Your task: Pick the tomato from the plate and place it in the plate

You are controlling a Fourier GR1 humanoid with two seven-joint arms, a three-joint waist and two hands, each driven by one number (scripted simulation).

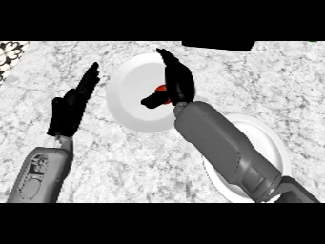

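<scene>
Tomato (161, 88) on far plate (131, 90), under R hand (173, 83).

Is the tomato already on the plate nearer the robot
No, the tomato sits on the farther plate, beside the right hand; the nearer plate holds none.

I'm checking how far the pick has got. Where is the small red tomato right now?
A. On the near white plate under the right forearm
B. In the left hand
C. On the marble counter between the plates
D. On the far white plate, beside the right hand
D: the small red tomato shows on the far round white plate, right beside the black right hand above it.
</scene>
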